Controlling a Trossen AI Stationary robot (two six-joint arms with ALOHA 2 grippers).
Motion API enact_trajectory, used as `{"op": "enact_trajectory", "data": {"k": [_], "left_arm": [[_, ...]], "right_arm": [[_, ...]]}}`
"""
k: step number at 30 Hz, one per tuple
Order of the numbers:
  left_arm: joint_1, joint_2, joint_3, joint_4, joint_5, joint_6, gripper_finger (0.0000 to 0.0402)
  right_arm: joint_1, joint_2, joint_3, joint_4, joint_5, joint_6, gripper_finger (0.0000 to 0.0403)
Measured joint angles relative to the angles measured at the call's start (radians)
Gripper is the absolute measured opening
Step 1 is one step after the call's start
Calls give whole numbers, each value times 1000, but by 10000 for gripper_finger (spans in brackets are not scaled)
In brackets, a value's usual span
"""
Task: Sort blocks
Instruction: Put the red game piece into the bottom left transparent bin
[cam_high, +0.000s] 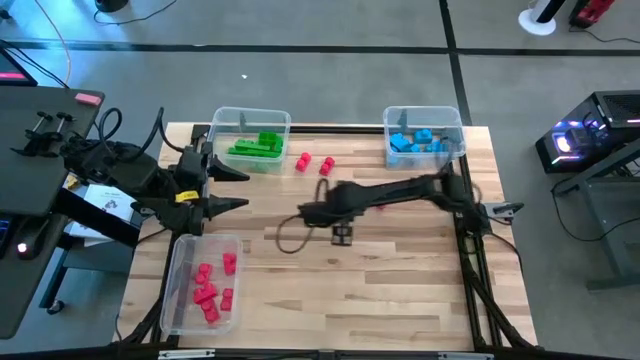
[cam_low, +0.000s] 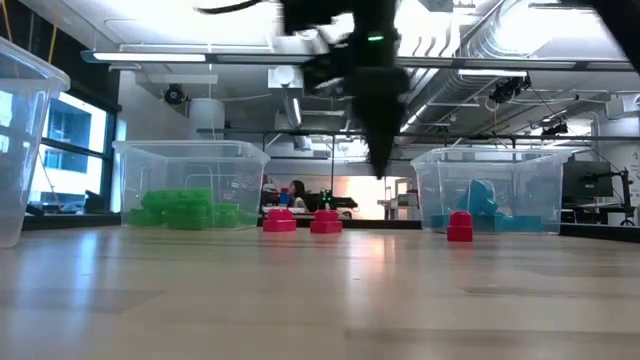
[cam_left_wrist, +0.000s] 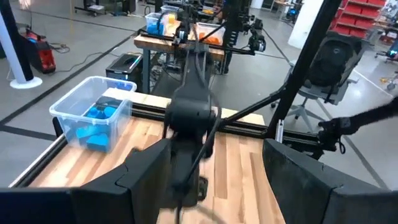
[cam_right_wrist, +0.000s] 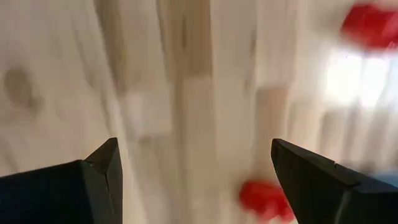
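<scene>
Two red blocks (cam_high: 304, 160) (cam_high: 327, 165) stand on the table between the far bins, and a third red block (cam_high: 380, 207) lies by my right arm. All three show in the low view (cam_low: 279, 221) (cam_low: 326, 221) (cam_low: 459, 226). My right gripper (cam_high: 343, 235) is open and empty over the table's middle, pointing down, with its tips above the wood (cam_low: 383, 165). In its wrist view (cam_right_wrist: 196, 180) a red block (cam_right_wrist: 264, 199) lies near the fingers. My left gripper (cam_high: 245, 190) is open and empty at the table's left side.
A clear bin with green blocks (cam_high: 252, 140) stands at the far left. A clear bin with blue blocks (cam_high: 424, 135) stands at the far right. A clear bin with red blocks (cam_high: 203, 283) stands at the near left. Bare wood lies at the near middle and right.
</scene>
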Motion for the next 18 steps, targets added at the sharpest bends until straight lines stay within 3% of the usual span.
{"op": "enact_trajectory", "data": {"k": [5,9,11,15,18], "left_arm": [[0,3,0,-6,-19,44,243],[24,38,1,-3,-207,78,243],[91,79,2,-4,-226,79,243],[293,218,2,13,78,105,243],[416,353,2,26,199,105,243]], "right_arm": [[60,-311,-504,189,-46,289,284],[151,-574,-811,278,-111,722,284],[212,-671,-905,330,-128,953,284],[322,-809,-982,402,-92,1243,284],[376,-854,-977,394,-7,1315,284]]}}
